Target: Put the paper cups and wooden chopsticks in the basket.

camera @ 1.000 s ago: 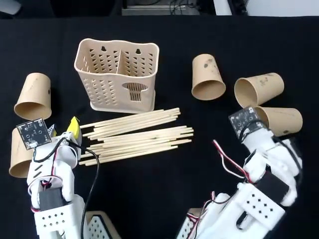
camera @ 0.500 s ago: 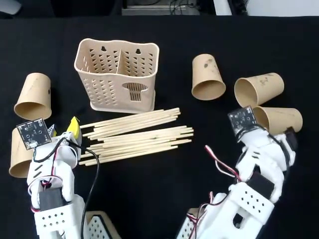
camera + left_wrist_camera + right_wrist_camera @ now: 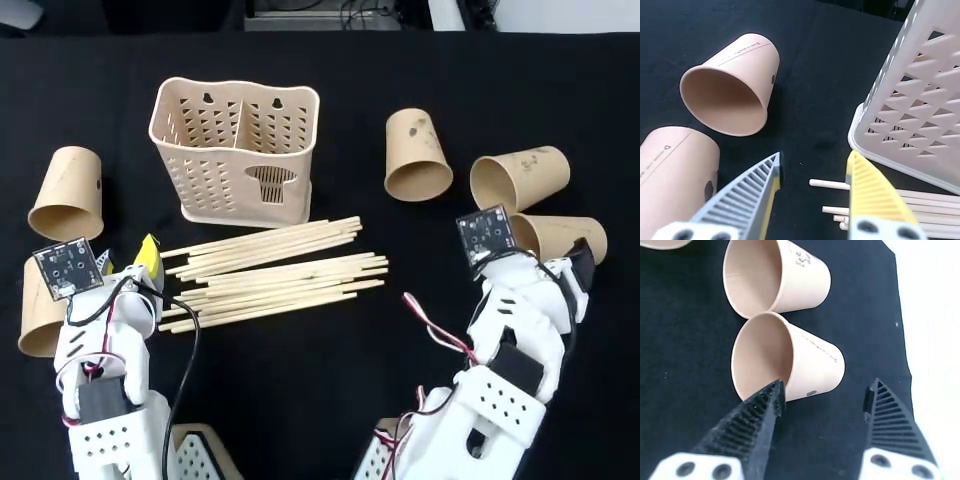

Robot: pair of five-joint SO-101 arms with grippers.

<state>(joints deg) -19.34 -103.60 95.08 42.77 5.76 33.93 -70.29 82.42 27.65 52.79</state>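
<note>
A beige perforated basket (image 3: 235, 150) stands at the back left, with a pile of wooden chopsticks (image 3: 275, 272) in front of it. Two paper cups lie at the left (image 3: 68, 193) (image 3: 38, 310). Three more sit at the right: all on their sides (image 3: 520, 178) (image 3: 560, 240). My left gripper (image 3: 815, 156) is open and empty over the cloth between the left cups (image 3: 732, 92) and the chopstick ends (image 3: 865, 200). My right gripper (image 3: 826, 386) is open, above and short of the nearest lying cup (image 3: 790, 360), and one finger overlaps its rim.
Black cloth covers the table (image 3: 330, 380). The basket wall (image 3: 910, 100) rises close beside my left gripper. A white surface (image 3: 935, 315) begins past the cloth's edge near the right cups. Bare cloth lies between the two arms.
The right arm has shifted slightly toward the cups, and its black finger now shows beside the nearest lying cup. The left arm and all the objects are unmoved.
</note>
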